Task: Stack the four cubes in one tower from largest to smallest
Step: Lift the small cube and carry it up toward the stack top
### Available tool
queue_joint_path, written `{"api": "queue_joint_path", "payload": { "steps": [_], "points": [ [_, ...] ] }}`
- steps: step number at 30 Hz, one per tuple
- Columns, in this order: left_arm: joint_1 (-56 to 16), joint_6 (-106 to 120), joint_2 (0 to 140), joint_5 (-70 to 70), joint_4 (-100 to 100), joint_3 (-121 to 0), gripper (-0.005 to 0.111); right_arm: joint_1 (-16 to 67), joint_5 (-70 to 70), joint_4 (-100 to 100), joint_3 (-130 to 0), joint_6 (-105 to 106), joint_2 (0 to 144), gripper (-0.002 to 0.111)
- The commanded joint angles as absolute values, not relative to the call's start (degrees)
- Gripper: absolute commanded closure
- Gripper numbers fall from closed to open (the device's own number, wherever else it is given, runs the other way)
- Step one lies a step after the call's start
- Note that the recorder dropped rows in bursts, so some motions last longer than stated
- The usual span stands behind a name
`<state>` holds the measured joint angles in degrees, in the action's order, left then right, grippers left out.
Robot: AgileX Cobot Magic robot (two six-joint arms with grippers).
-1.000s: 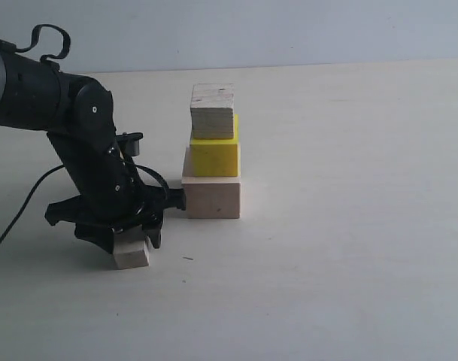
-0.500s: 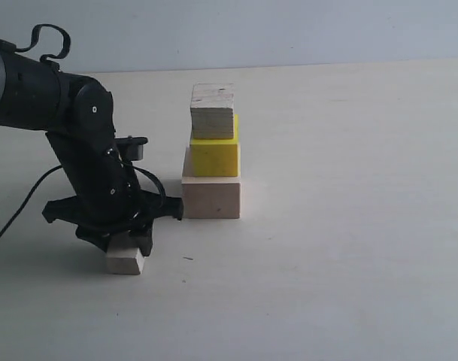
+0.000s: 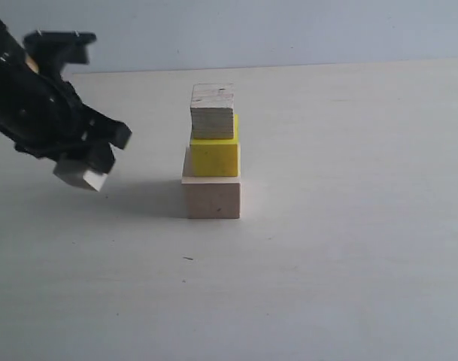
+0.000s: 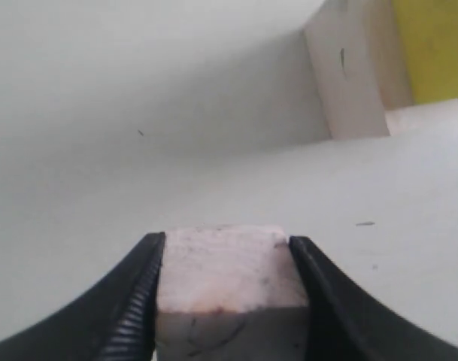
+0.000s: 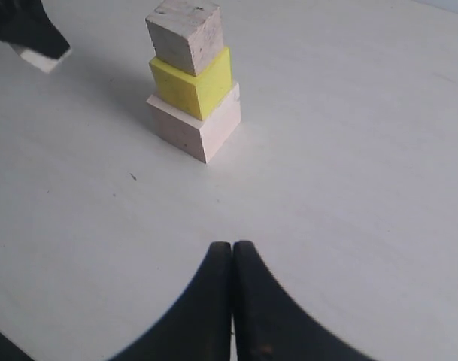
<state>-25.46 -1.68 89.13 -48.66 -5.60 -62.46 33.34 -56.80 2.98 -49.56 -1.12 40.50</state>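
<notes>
Legible text, labels, brands, numbers, signs: none in any view. Cube faces, tabletop and tool surfaces carry no readable marking.

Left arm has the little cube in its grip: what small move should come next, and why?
Probably raise the left gripper higher before crossing: it holds the smallest cube off the table, yet below the bare top of the greyish cube, which sits on the yellow cube and pale base.
</notes>
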Motion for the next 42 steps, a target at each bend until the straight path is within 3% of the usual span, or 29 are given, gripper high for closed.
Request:
{"api": "queue_joint_path", "payload": {
  "steps": [1, 9, 14, 24, 33, 42],
  "points": [
    [-20.0, 12.3, 81.5, -46.3, -11.8, -62.8, 0.107, 33.3, -56.9, 1.9, -49.4, 0.3, 40.0, 0.108],
    [-9.4, 61.0, 78.5, -53.3, -56.5, -62.8, 0.107, 33.3, -55.8, -0.5, -49.4, 0.4, 40.0, 0.108],
    [-5.6, 81.7, 81.7, -61.9, -72.9, -62.8, 0.107, 33.3, -55.9, -0.5, -49.4, 0.4, 40.0, 0.108],
    [-5.3, 84.6, 84.3, -62.9, -83.3, -62.7, 0.107, 33.3, -57.1, -0.5, -49.4, 0.4, 40.0, 0.108],
    [-5.3, 105.9, 88.5, -70.0, -88.0, -62.7, 0.107, 33.3, -57.1, -0.4, -49.4, 0.0, 40.0, 0.108],
    [-5.4, 113.4, 97.2, -70.0, -91.8, -64.9, 0.107, 33.3, -57.2, 1.5, -49.4, 0.0, 40.0, 0.108]
  ]
}}
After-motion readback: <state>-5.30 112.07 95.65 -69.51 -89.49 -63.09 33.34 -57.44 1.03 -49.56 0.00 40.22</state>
